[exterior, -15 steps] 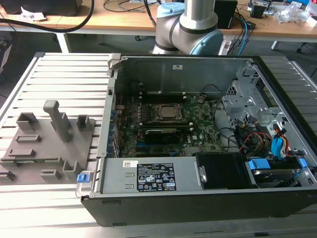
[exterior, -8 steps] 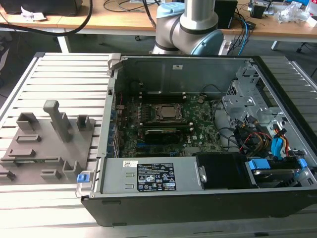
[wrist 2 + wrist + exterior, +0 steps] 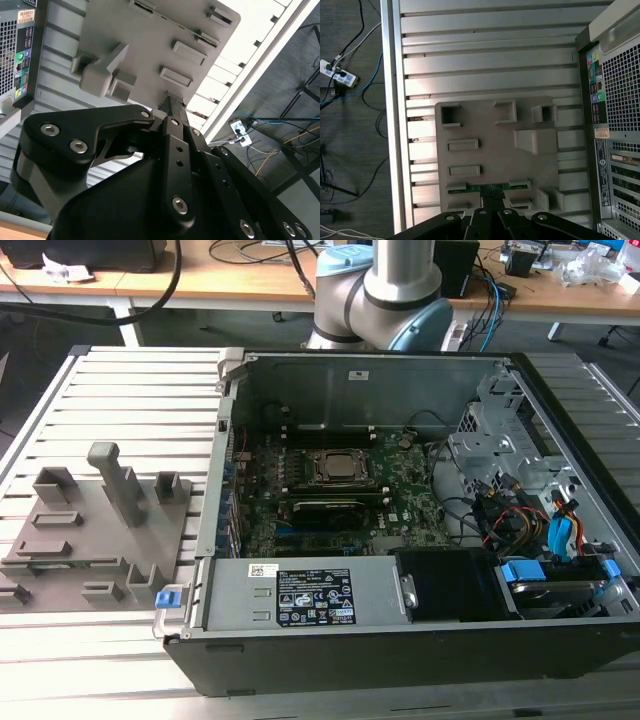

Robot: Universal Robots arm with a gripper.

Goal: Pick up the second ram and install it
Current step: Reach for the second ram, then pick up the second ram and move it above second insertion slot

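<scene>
The pincer [image 3: 493, 194] is well above the second ram [image 3: 473, 188] in the grey tray [image 3: 490, 120].

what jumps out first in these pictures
An open computer case, its motherboard bared, takes up the exterior view's middle and right, with a grey plate of holders on that view's left. In the first wrist view the black gripper is well above a thin green ram lying on that plate.
</scene>
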